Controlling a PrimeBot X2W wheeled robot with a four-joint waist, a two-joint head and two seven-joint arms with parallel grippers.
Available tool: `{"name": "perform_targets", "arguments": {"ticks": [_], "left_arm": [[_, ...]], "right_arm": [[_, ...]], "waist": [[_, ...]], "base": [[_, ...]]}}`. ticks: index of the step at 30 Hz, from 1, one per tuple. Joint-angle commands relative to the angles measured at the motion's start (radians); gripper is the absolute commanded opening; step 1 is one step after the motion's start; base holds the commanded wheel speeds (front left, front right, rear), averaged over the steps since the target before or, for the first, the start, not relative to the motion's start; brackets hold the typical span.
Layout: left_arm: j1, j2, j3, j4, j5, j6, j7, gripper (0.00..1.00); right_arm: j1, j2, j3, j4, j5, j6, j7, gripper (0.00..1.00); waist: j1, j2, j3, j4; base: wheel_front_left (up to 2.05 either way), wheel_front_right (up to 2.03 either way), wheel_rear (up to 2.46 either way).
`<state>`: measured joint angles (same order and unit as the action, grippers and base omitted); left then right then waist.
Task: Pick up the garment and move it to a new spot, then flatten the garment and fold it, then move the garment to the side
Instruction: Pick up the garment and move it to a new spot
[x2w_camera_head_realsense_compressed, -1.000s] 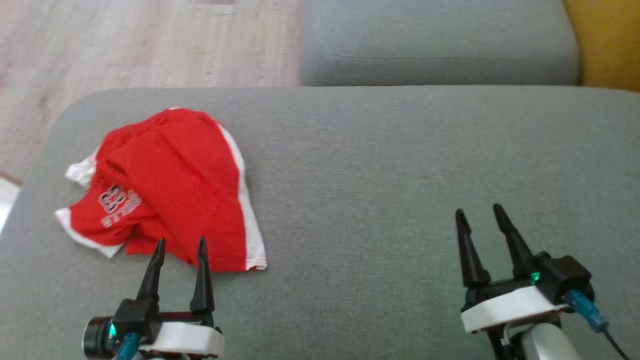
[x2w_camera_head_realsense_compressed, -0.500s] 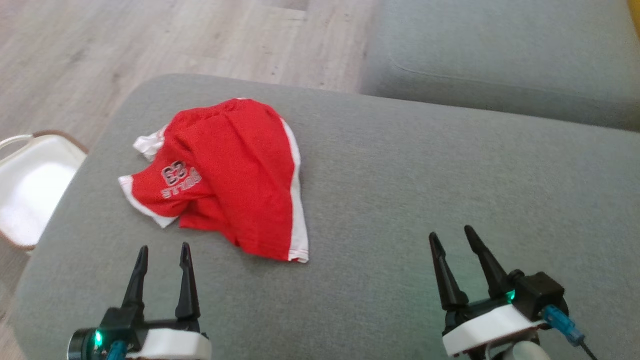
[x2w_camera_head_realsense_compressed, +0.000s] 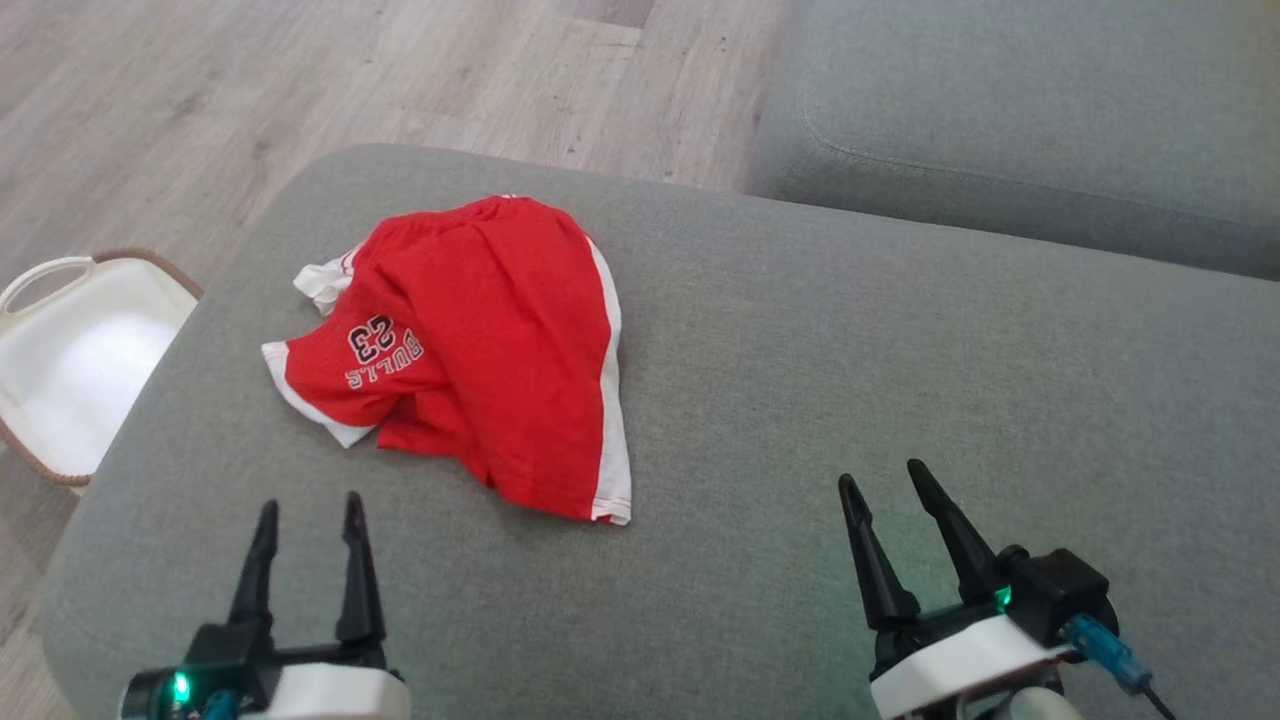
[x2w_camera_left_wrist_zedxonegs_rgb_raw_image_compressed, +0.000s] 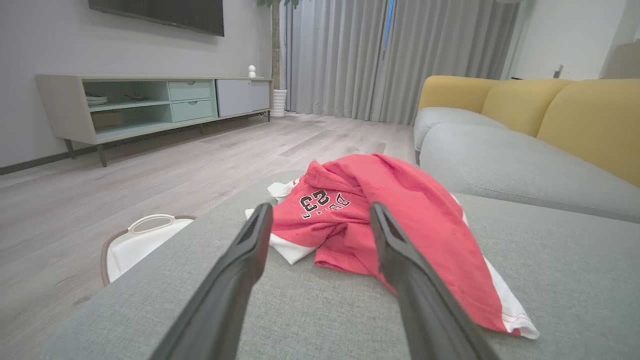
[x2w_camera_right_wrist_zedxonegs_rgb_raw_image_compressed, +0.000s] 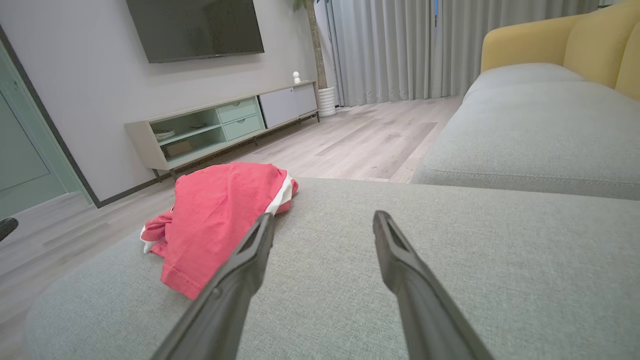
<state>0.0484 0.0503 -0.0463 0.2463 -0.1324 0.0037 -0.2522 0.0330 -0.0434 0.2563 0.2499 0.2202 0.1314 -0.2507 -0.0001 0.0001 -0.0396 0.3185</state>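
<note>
**Both claws wide, garment not yet touched**

The garment (x2w_camera_head_realsense_compressed: 470, 350), red shorts with white trim, lies crumpled on the left part of the grey cushion (x2w_camera_head_realsense_compressed: 850, 380), near its rounded end. My left claw (x2w_camera_head_realsense_compressed: 310, 502) hovers just short of the nearest hem, fingers spread and empty, lined up (I judge) for the first pickup. My right claw (x2w_camera_head_realsense_compressed: 882, 473) sits well apart over bare cushion, equally wide, holding nothing. The bunched folds hide the lower layers, and I cannot tell where the waistband is. The white basket (x2w_camera_head_realsense_compressed: 40, 268) on the floor is cut off at the frame edge.
</note>
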Motion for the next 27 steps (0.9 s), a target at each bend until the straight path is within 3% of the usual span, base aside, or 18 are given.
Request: {"name": "perform_targets", "arguments": {"ticks": [1, 9, 13, 19, 23, 27], "left_arm": [[-0.034, 0.000, 0.043, -0.040, -0.005, 0.011, -0.010, 1.00], [-0.084, 0.011, 0.082, -0.045, 0.023, -0.004, -0.010, 1.00], [-0.176, 0.059, 0.115, -0.010, 0.043, -0.022, -0.010, 1.00], [-0.407, 0.167, 0.096, 0.187, 0.070, -0.080, 0.013, 1.00], [-0.622, 0.234, 0.052, 0.376, 0.045, -0.121, 0.140, 1.00], [-0.744, 0.272, 0.000, 0.496, 0.005, -0.133, 0.240, 1.00]], "right_arm": [[-0.036, -0.007, 0.027, -0.025, 0.007, -0.001, -0.011, 1.00], [-0.060, -0.007, 0.027, -0.033, -0.002, -0.001, -0.011, 1.00], [-0.074, -0.007, 0.011, -0.047, -0.006, -0.001, -0.011, 1.00], [-0.103, -0.007, -0.022, -0.068, -0.037, -0.001, -0.011, 1.00], [-0.137, -0.007, -0.047, -0.087, -0.062, -0.001, -0.011, 1.00], [-0.161, -0.007, -0.066, -0.103, -0.071, -0.001, -0.011, 1.00]], "waist": [[0.0001, -0.0001, 0.006, -0.009], [0.0001, -0.0001, 0.039, -0.044], [0.0001, -0.0001, 0.076, -0.068], [0.0001, -0.0001, 0.152, -0.097], [0.0001, -0.0001, 0.220, -0.127], [0.0001, -0.0001, 0.266, -0.157]], "base": [[0.00, 0.00, 0.00], [0.00, 0.00, 0.00], [0.00, 0.00, 0.00], [0.00, 0.00, 0.00], [0.00, 0.00, 0.00], [0.00, 0.00, 0.00]]}}
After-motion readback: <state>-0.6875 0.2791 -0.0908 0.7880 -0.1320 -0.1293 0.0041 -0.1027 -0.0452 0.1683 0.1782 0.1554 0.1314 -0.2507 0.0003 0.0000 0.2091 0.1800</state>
